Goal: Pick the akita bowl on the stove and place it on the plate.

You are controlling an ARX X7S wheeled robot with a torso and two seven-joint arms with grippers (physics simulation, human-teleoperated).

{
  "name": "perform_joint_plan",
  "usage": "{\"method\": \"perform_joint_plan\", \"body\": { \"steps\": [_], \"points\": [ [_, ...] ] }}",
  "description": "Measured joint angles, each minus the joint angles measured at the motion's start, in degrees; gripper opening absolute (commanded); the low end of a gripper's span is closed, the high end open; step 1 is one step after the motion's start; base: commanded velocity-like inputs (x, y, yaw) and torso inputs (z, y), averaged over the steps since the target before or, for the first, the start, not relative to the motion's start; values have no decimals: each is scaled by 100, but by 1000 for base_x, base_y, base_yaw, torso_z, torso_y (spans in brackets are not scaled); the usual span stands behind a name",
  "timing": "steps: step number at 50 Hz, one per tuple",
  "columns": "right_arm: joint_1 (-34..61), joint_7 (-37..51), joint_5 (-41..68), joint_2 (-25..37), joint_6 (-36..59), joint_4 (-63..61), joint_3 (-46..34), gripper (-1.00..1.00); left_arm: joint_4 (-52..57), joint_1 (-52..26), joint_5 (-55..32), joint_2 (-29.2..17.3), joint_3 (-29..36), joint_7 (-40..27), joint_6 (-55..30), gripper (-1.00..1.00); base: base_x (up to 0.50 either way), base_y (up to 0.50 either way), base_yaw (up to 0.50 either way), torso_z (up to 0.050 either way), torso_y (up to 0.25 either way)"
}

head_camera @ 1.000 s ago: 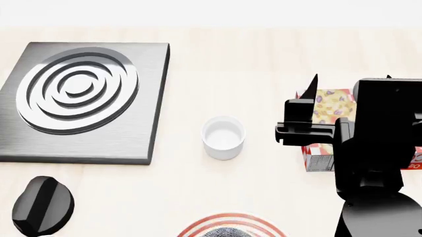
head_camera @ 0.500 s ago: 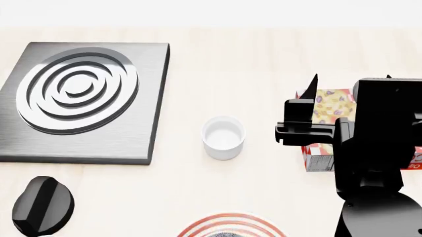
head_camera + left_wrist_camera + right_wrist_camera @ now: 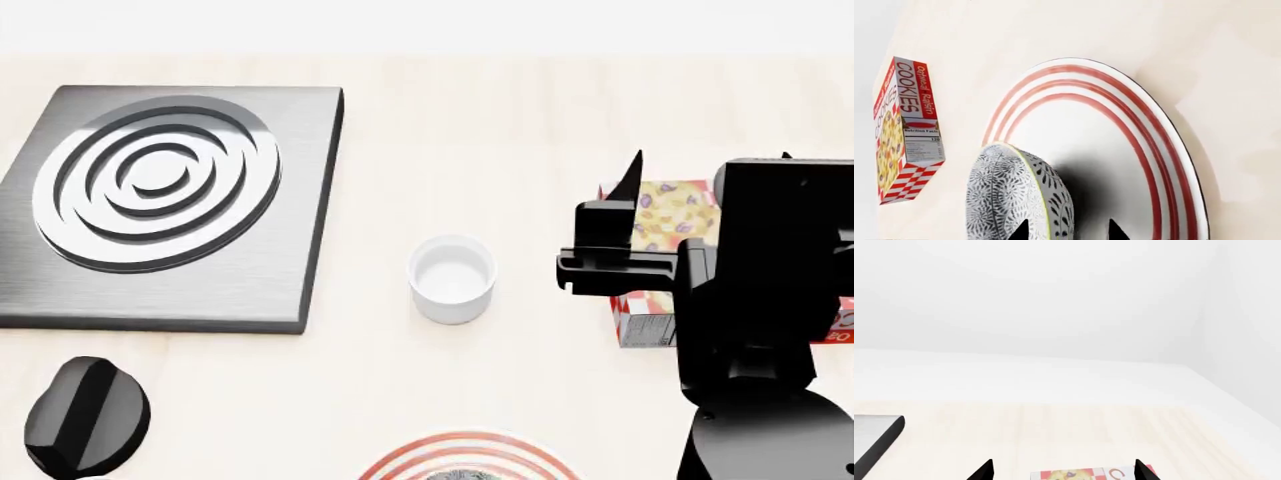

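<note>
**A:** Starting nearest the robot in the head view, what sits at six o'clock?

**B:** The plate, only its far red-ringed arc showing at the bottom edge, with a sliver of speckled pattern inside it. The left wrist view fills that in: the akita bowl is on the plate, over on the side toward the cookie box rather than centred, its patterned wall and pale rim in view.

**A:** And the left gripper?

**B:** Just two dark fingertips at the edge of that view, spread apart. One tip overlaps the bowl's wall, the other is over bare plate. Whether either pad presses the bowl, I cannot tell.

**A:** Going farther out?

**B:** At eight o'clock the black knob lies on the wooden table. Near the middle stands a small plain white cup, upright. At three o'clock the right gripper hangs in front of the cookie box, its fingers parted with nothing between them; the right wrist view shows the two tips wide apart above the box top.

**A:** Farthest?

**B:** The stove at ten o'clock, its concentric burner rings bare. A dark corner of it shows in the right wrist view too.
</note>
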Motion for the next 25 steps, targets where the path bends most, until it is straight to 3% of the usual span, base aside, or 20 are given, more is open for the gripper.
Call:
{"method": "perform_joint_plan", "body": {
  "steps": [25],
  "points": [
    [-5,25,36,16,-19,18,-11,100,109,88,-52,71,-408,-145,-20,100,0,0,0,0,0]
  ]
}}
